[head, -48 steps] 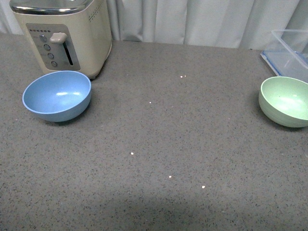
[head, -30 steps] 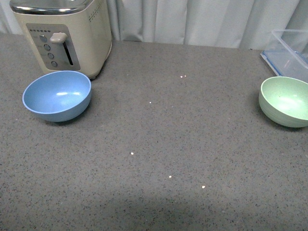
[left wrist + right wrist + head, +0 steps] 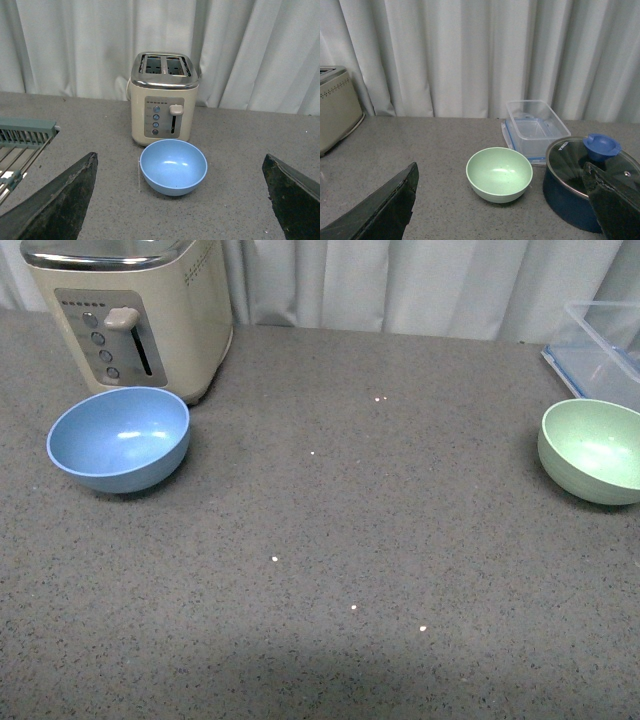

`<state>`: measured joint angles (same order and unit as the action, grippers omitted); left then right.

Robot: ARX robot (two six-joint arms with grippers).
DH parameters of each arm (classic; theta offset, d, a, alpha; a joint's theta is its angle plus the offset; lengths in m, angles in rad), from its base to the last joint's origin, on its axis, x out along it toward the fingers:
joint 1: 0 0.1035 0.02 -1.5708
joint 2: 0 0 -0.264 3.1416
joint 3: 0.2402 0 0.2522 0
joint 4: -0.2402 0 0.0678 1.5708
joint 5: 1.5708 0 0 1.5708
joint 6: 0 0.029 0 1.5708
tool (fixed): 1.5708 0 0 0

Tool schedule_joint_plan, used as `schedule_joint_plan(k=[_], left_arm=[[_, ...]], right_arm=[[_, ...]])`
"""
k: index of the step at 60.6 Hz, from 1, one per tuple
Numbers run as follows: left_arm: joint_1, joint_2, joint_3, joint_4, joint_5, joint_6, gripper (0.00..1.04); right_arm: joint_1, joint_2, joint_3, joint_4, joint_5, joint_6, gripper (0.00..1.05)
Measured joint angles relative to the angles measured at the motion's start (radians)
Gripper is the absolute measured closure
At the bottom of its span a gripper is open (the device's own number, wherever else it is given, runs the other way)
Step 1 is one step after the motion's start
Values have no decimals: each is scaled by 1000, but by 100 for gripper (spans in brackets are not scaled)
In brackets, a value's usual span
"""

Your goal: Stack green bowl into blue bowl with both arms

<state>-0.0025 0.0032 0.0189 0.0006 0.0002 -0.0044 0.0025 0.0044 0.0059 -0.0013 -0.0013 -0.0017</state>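
The blue bowl (image 3: 118, 438) stands upright and empty at the table's left, just in front of a toaster; it also shows in the left wrist view (image 3: 173, 166). The green bowl (image 3: 594, 451) stands upright and empty at the right edge of the front view, and it shows in the right wrist view (image 3: 499, 174). No arm shows in the front view. My left gripper (image 3: 182, 200) is open and empty, back from the blue bowl, its fingers (image 3: 60, 200) wide apart. My right gripper (image 3: 502, 205) is open and empty, back from the green bowl.
A cream toaster (image 3: 130, 310) stands behind the blue bowl. A clear plastic container (image 3: 535, 127) and a dark blue pot with a glass lid (image 3: 587, 182) stand by the green bowl. A dish rack (image 3: 22, 145) lies left of the toaster. A curtain (image 3: 420, 285) hangs behind.
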Motion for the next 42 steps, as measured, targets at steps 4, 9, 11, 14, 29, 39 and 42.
schedule_joint_plan(k=[4, 9, 11, 14, 29, 39, 42], left_arm=[[0, 0, 0, 0, 0, 0, 6], [0, 0, 0, 0, 0, 0, 6], [0, 0, 0, 0, 0, 0, 6], [0, 0, 0, 0, 0, 0, 6], [0, 0, 0, 0, 0, 0, 6], [0, 0, 0, 0, 0, 0, 6], [0, 0, 0, 0, 0, 0, 6]], right_arm=[[0, 0, 0, 0, 0, 0, 9], [0, 0, 0, 0, 0, 0, 9], [0, 0, 0, 0, 0, 0, 9], [0, 0, 0, 0, 0, 0, 9], [0, 0, 0, 0, 0, 0, 9], [0, 0, 0, 0, 0, 0, 9], [0, 0, 0, 0, 0, 0, 9]])
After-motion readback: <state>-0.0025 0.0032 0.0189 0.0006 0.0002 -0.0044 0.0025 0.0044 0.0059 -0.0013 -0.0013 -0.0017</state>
